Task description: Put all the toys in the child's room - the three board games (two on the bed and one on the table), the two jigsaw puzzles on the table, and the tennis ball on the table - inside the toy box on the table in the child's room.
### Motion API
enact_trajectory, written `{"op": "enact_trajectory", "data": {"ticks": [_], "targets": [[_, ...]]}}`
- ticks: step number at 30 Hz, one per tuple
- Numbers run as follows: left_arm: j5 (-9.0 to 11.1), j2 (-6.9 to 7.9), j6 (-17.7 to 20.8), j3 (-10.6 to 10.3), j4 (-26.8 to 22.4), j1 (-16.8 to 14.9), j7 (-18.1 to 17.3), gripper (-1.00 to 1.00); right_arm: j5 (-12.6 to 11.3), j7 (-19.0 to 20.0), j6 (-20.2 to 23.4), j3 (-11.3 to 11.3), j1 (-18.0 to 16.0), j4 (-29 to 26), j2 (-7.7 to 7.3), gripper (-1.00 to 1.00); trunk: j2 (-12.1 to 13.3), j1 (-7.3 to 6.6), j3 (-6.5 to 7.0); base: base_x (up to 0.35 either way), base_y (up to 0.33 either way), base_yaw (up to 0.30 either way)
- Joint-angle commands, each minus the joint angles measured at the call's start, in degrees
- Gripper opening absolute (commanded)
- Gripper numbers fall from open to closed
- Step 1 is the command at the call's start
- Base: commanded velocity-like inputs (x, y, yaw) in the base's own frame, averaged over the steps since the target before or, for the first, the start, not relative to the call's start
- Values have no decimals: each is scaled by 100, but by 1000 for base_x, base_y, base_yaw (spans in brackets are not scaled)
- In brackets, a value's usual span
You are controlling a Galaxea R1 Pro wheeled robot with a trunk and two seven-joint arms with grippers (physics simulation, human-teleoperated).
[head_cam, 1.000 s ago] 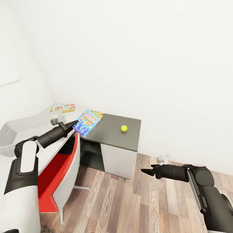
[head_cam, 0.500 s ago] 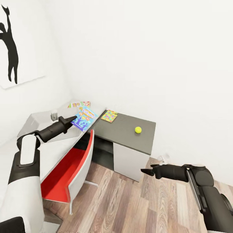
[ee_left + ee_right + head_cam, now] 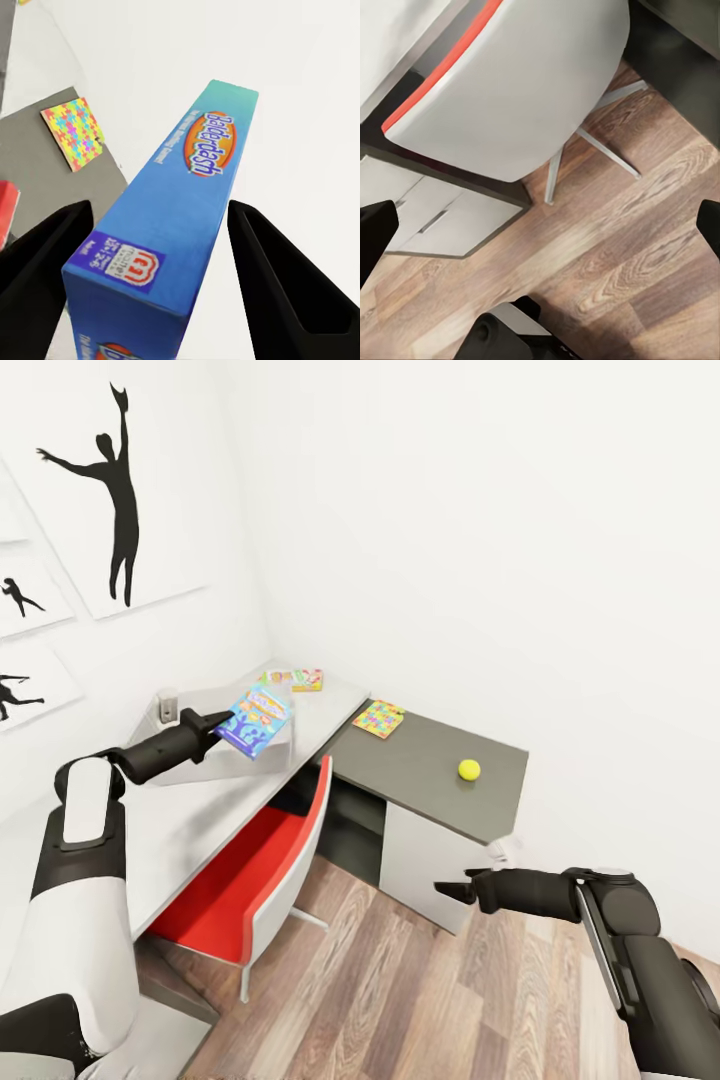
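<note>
My left gripper point(image 3: 218, 722) is shut on a mostly blue board game point(image 3: 256, 720) and holds it in the air just in front of the light grey toy box point(image 3: 225, 765) on the table point(image 3: 200, 830). In the left wrist view the blue box point(image 3: 176, 225) sits edge-on between the two dark fingers point(image 3: 45, 255). A red and green board game point(image 3: 296, 680) lies on the grey top near the wall corner. One jigsaw puzzle point(image 3: 379, 717) point(image 3: 71, 133) and the tennis ball point(image 3: 468, 769) rest on the lower dark top. Over the floor, my right gripper point(image 3: 445, 888) is open and holds nothing.
A red chair point(image 3: 250, 860) point(image 3: 510, 82) with a white shell is pushed under the desk, between me and the grey top. Black silhouette pictures point(image 3: 110, 490) hang on the left wall. Wood plank floor point(image 3: 420, 980) stretches in front of the pale cabinet point(image 3: 425, 865).
The whole view has swung left, bringing the wall pictures in. The left gripper with the blue board game has gone from over the desk's corner joint to in front of the toy box.
</note>
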Motion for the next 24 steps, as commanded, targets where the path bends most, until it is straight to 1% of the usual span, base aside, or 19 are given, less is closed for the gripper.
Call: {"op": "enact_trajectory", "data": {"ticks": [1, 2, 5, 8, 10, 17, 24], "targets": [[1, -1, 26, 13, 13, -19, 7, -100, 56, 59, 32, -10, -5, -7, 0, 100, -11, 3, -10, 0, 0, 151], [1, -1, 26, 13, 13, -19, 7, -100, 56, 59, 32, -10, -5, -7, 0, 100, -11, 3, -10, 0, 0, 151], [20, 9, 17, 15, 31, -39, 170, -100, 53, 60, 38, -21, -5, -8, 0, 100, -11, 3, -10, 0, 0, 98], [28, 23, 11, 21, 32, -48, 259, -100, 49, 64, 41, -30, -5, -8, -1, 100, -11, 3, -10, 0, 0, 50], [29, 29, 10, 33, 32, -49, 278, -100, 48, 63, 41, -31, -5, -8, -1, 100, -11, 3, -10, 0, 0, 36], [42, 77, 1, 168, 18, -36, 344, -100, 47, 66, 43, -32, 0, -8, -1, 100, -11, 3, -10, 0, 0, 14], [44, 84, -7, 214, -16, -16, 357, -100, 49, 63, 40, -23, 3, -6, -1, 100, -11, 3, -10, 6, -2, 4]]}}
